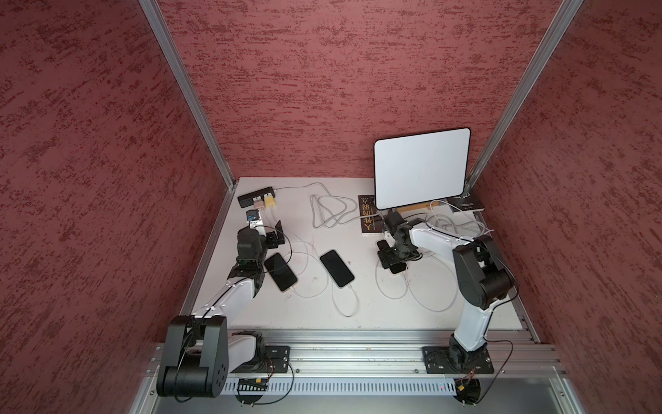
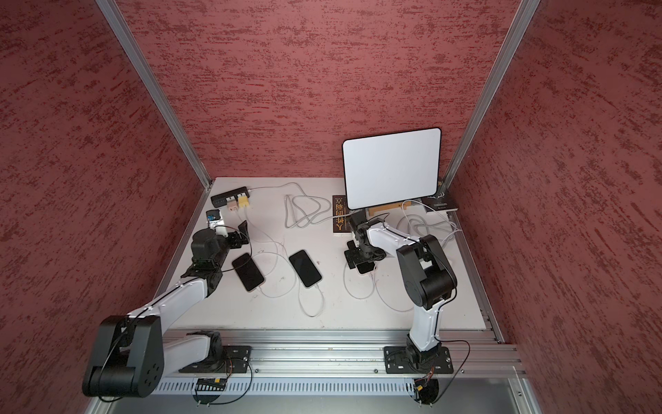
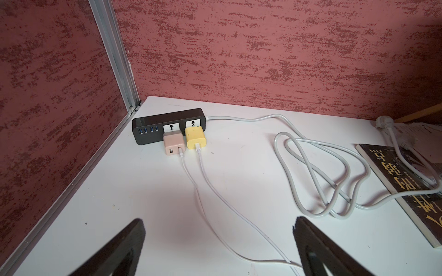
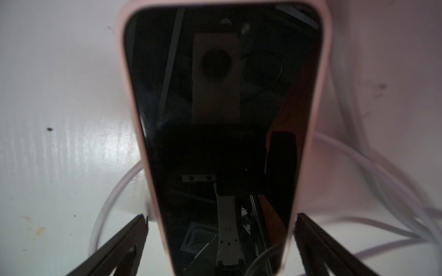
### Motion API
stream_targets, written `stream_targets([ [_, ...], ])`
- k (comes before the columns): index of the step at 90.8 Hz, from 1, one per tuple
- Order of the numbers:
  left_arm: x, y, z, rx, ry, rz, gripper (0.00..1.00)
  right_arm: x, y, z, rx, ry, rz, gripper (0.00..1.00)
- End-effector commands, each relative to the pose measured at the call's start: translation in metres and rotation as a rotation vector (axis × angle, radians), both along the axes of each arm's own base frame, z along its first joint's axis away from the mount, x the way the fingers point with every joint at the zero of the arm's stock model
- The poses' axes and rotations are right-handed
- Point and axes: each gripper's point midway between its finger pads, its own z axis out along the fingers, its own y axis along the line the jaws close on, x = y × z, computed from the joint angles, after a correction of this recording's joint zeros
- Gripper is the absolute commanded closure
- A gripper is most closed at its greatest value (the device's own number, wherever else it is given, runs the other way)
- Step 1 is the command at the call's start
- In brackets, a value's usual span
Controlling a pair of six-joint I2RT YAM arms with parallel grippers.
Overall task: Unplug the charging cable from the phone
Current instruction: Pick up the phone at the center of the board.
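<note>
Two-handed: close wide-spread, empty right gripper (image 4: 221,217) squarely on pink-cased phone (image 4: 227,95); bring left gripper (image 3: 218,221), equally spread and empty, to charging cable (image 4: 108,196).

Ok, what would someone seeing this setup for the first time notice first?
Probably the big white panel standing upright at the far right corner of the table. Three phones lie among white cables: the left phone beside the left arm, the middle phone, and the pink-cased phone under the open right gripper. At the far left corner, a black power strip holds a pink charger and a yellow charger.
</note>
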Motion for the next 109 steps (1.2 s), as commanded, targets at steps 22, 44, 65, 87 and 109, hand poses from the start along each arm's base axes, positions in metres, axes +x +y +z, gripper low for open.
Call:
stream_targets([
  [22,-0.004,0.000,0.006,-0.011,-0.023,0.011,0.00,0.011,-0.003,-0.004,-0.042,-0.062,0.004,0.08],
  [44,-0.008,0.000,0.014,-0.018,-0.046,0.002,0.00,0.009,-0.003,-0.007,-0.040,-0.071,0.020,0.14],
  [65,-0.013,-0.003,0.024,-0.023,-0.070,-0.012,0.00,0.012,0.001,-0.003,-0.018,-0.092,0.031,0.24],
  [87,-0.016,-0.009,0.038,-0.051,-0.100,-0.040,0.00,0.021,0.009,0.026,0.033,-0.161,0.034,0.35],
  [109,-0.014,-0.024,0.055,-0.155,-0.109,-0.110,0.00,0.026,0.034,0.071,0.207,-0.249,0.052,0.41],
])
